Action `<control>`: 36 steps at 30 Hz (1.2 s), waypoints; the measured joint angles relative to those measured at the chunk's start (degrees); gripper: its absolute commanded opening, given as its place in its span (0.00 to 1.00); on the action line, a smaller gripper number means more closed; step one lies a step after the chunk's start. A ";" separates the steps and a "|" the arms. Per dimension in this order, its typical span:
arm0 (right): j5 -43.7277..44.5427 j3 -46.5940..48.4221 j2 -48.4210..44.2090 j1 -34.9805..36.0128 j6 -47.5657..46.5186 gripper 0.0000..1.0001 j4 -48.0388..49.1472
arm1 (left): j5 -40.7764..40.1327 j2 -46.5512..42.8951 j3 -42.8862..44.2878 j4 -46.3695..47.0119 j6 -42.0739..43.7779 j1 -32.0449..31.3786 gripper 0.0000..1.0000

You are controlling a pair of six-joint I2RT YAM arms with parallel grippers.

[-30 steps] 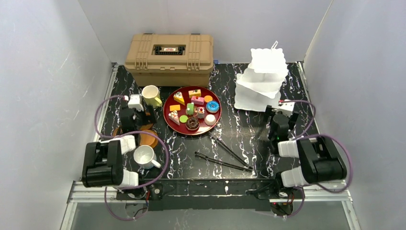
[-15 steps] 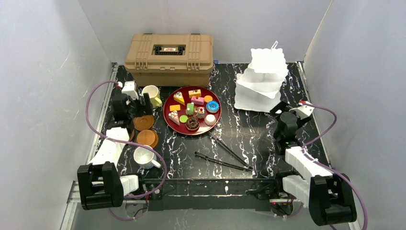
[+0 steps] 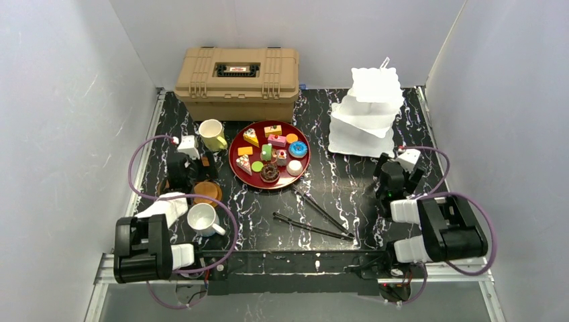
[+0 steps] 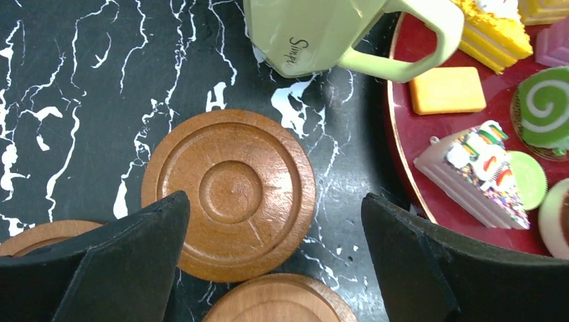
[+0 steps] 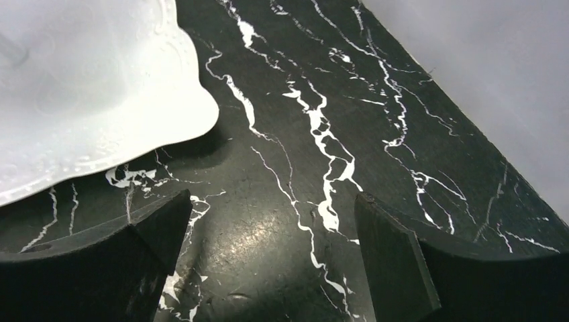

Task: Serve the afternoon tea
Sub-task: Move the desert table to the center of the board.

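My left gripper (image 3: pixel 196 169) hangs open above the round brown saucers (image 3: pixel 209 191) at the table's left. In the left wrist view its fingers straddle one saucer (image 4: pixel 228 191), with two more saucers (image 4: pixel 278 300) at the lower edge. The pale-yellow mug (image 4: pixel 315 30) stands just beyond, touching nothing. The white mug (image 3: pixel 203 219) sits nearer the arm's base. Toy cakes (image 3: pixel 270 155) fill the dark-red tray (image 4: pixel 401 168). My right gripper (image 3: pixel 388 168) is open over bare table, just in front of the white tiered stand (image 3: pixel 366 111), whose bottom plate (image 5: pixel 87 87) shows at upper left.
A tan plastic case (image 3: pixel 237 74) stands at the back, behind the tray. Two thin black tongs (image 3: pixel 315 216) lie on the marbled table (image 3: pixel 349 181) in front of the tray. White walls close in left, right and behind.
Half a second ago both arms were stretched out, the left gripper further back beside the yellow mug. Both have moved only a little; the left gripper is over the saucers again.
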 measured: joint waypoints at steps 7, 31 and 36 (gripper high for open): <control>-4.46 5.33 7.72 0.00 -6.47 1.00 0.35 | 1.05 3.96 -2.29 12.44 0.00 0.02 0.98; -12.63 41.48 -12.41 -1.49 8.22 1.00 -62.51 | 13.57 -3.43 24.37 -25.14 1.31 0.02 0.98; -15.23 50.07 -11.96 -1.49 6.36 1.00 -67.21 | 14.05 -2.69 29.42 -31.15 1.22 0.02 0.98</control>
